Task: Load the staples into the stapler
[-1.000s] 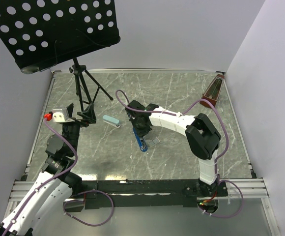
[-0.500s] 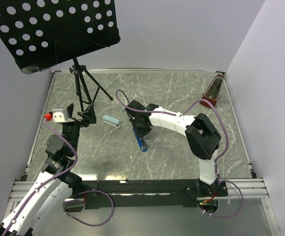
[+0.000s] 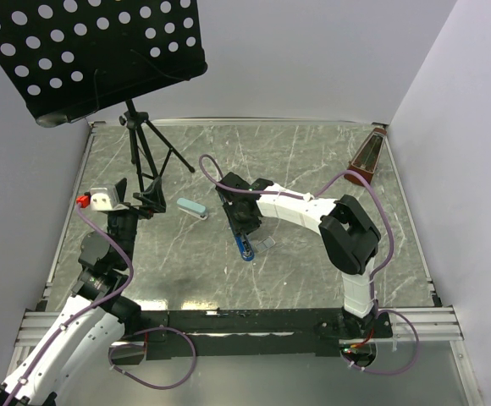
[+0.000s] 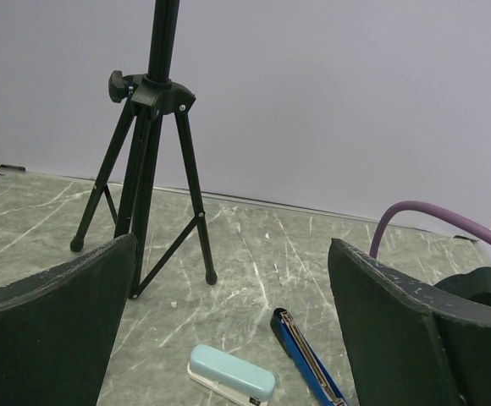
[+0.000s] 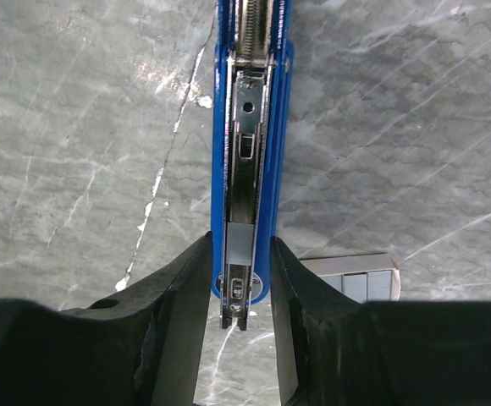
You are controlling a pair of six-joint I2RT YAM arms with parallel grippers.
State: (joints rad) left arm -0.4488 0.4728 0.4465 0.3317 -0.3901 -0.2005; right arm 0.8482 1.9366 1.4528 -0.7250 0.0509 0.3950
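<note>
**Top view.**
- Stapler [image 3: 244, 245] — blue, opened out flat on the counter [image 3: 313, 279] with its channel facing up, so a strip can drop in.
- Right arm [image 3: 296, 210] reaches in from the stapler's right, with its jaws over the stapler's near end.
- Small grey box [image 3: 266, 244] sits just right of the stapler, handy for the supply.
- Mint stapler [image 3: 192, 209] lies well left of the stapler.
- Tripod [image 3: 144, 165] stands farther left and behind.
- Metronome [image 3: 368, 156] is far to the right, at the back.
- Left arm [image 3: 93, 254] sits far left of the stapler, clear of the work.

**Left wrist view.**
- Left jaws stand wide apart and hold nothing.
- They face the tripod; the mint stapler and one end of the stapler show low between them.

**Right wrist view.**
- Right jaws are part-way apart and straddle one end of the stapler, one finger on each side. Whether they touch its sides cannot be told.
- Staples [image 5: 243, 247] — a short grey strip lying in the steel channel between the jaws, apparently seated.
- The box is just right of the stapler, partly behind a finger.
- Judgement: loading looks nearly done, with the top not yet closed.
</note>
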